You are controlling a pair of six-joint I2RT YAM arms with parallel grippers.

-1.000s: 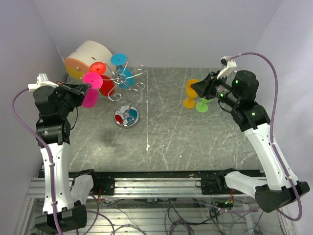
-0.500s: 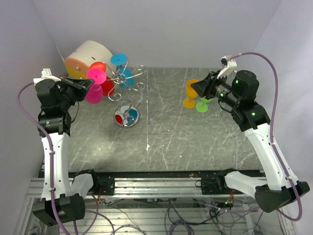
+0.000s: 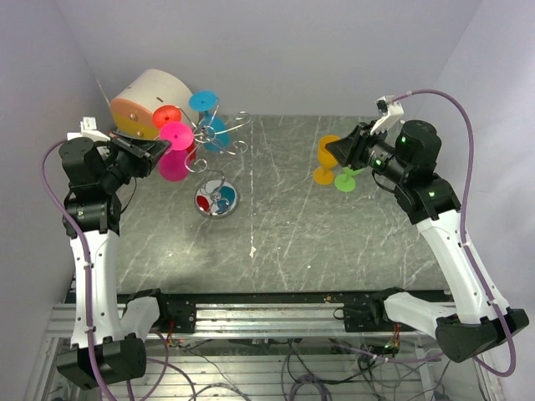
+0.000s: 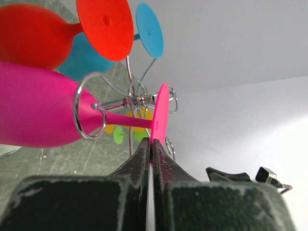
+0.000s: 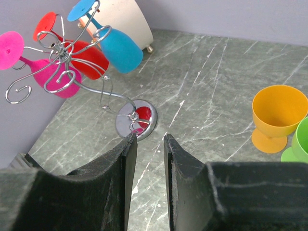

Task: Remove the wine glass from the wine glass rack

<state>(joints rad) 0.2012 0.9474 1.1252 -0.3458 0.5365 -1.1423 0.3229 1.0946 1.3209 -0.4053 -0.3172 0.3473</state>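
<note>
The pink wine glass (image 3: 174,164) hangs upside down at the left of the wine glass rack (image 3: 216,199), a silver wire stand on a round chrome base. My left gripper (image 3: 159,147) is shut on the edge of the glass's round foot (image 4: 161,115). In the left wrist view a curled wire loop (image 4: 89,113) still rings the stem where it meets the pink bowl (image 4: 38,110). The right wrist view shows the pink glass (image 5: 60,79) among the rack's wire arms (image 5: 62,48). My right gripper (image 3: 337,150) is open and holds nothing, hovering at the right beside the orange cup.
A red glass (image 3: 182,146) and a blue glass (image 3: 216,132) hang on the same rack. A big beige drum (image 3: 146,96) with an orange face stands behind it at the back left. An orange cup (image 3: 326,159) and a green cup (image 3: 345,180) stand upright on the table at the right.
My left gripper has carried the pink glass to the right, closer to the rack's centre. The right arm has stayed still.
</note>
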